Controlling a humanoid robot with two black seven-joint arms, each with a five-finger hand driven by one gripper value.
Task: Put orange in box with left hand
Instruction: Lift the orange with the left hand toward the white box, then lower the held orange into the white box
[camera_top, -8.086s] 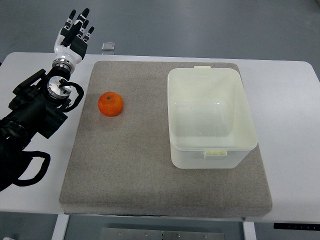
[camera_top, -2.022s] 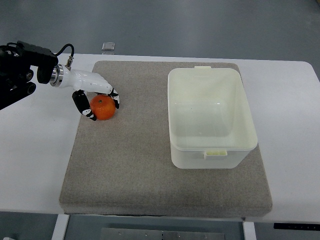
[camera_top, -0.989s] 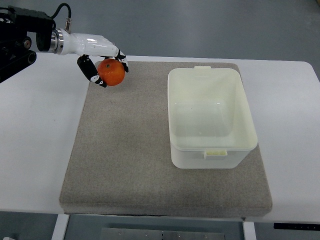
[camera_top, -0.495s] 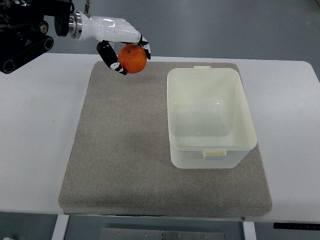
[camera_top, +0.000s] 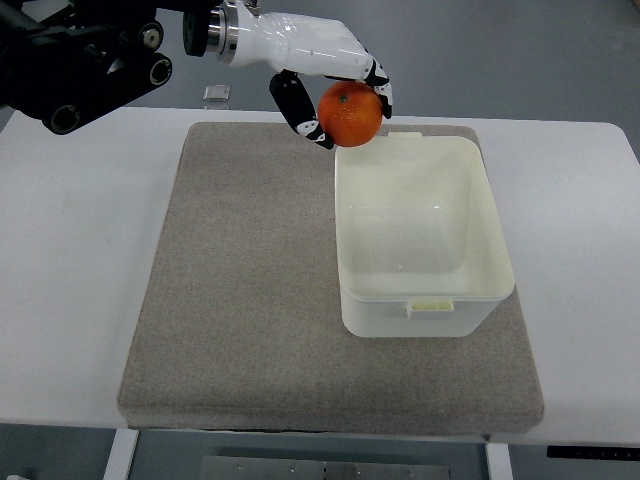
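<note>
Over the far left corner of the box (camera_top: 420, 235): left hand (camera_top: 325, 85), fingers curled around the orange (camera_top: 350, 113), fruit held clear of every surface; arm entering from the picture's left edge at the top.

Change: a second ago the orange hung over the far edge of the mat (camera_top: 250, 280), left of the box; half a second ago it was nearer, short of the rim; now it overlaps the box's far left rim; two seconds ago it was on the mat with the fingers just closing on it. Meaning: lift done, carry nearly done; judged stage, final approach before release; the fruit seems to sit above the rim rather than the open middle, so a little more travel toward the box centre looks needed before letting go.

Box: pale, open-topped, empty, on the right half of the mat, its near edge with a small tab.

Mat: grey, covering most of the table (camera_top: 70, 280); bare apart from the box.

Other items: a small grey object (camera_top: 214, 93) at the table's far edge, left of the hand, too small to identify; well apart from the route.

Obstructions: none seen between orange and box interior; only risk judged, the fruit striking the rim and rolling off if released here.

Right hand: not in view.
</note>
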